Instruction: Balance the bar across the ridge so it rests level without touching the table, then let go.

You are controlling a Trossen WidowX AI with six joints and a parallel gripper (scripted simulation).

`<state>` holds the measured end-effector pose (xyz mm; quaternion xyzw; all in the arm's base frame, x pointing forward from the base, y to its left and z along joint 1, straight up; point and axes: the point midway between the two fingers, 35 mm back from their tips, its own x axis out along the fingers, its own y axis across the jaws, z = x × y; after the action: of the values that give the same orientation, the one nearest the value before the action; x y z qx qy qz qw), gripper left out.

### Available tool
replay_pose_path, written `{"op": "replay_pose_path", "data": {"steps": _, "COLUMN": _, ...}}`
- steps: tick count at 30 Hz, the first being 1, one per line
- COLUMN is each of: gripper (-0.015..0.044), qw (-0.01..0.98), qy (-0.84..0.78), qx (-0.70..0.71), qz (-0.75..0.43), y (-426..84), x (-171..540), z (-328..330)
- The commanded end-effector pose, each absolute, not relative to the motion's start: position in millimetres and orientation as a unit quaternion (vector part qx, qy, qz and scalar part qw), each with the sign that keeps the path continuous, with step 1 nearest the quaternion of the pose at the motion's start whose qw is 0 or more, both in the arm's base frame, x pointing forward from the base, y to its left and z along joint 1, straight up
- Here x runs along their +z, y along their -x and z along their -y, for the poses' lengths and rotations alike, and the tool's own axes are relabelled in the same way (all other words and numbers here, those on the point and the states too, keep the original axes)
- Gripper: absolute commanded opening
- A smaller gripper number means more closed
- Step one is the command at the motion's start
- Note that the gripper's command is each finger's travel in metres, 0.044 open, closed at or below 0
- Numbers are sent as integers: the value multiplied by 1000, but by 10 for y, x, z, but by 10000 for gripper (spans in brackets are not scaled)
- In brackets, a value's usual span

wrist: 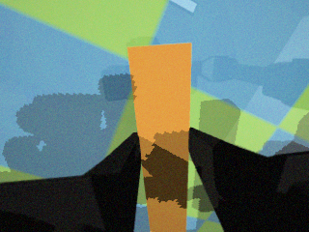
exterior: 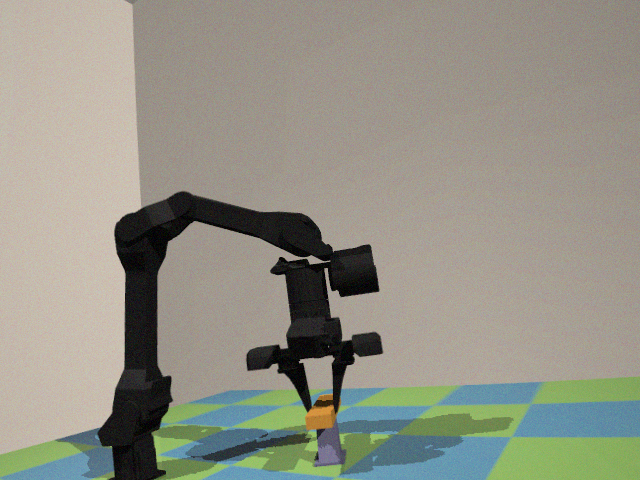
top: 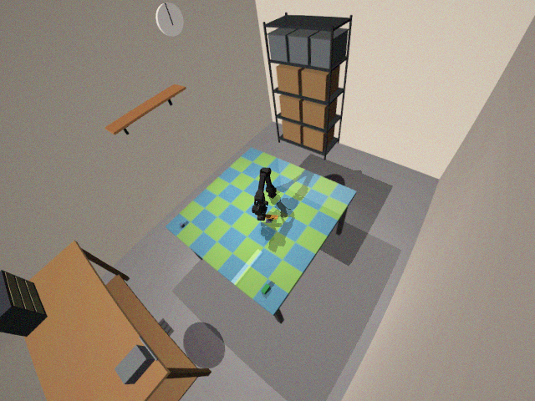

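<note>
One bar [exterior: 321, 414], one ridge [exterior: 328, 445]

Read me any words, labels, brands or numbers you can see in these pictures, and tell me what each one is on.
No readable text in any view.
Orange bar held in the claw: plain, no marking.
Purple ridge: plain.
Cardboard boxes on the rack: no print visible.
Wall clock: blank face showing only a hand, no numerals to read.
Small green block on the table: too small to show any label.
</note>
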<state>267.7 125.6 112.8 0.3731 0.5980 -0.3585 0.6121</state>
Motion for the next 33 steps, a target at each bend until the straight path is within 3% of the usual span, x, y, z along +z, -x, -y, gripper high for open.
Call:
{"op": "replay_pose_path", "data": {"steps": 1, "gripper": 0, "qw": 609, "qy": -373, "qx": -359, "qz": -600, "y": -2665, "x": 1098, "z": -1258}}
{"op": "replay_pose_path", "data": {"steps": 33, "gripper": 0, "qw": 609, "qy": -373, "qx": -359, "qz": -600, "y": -2665, "x": 1112, "z": -1254}}
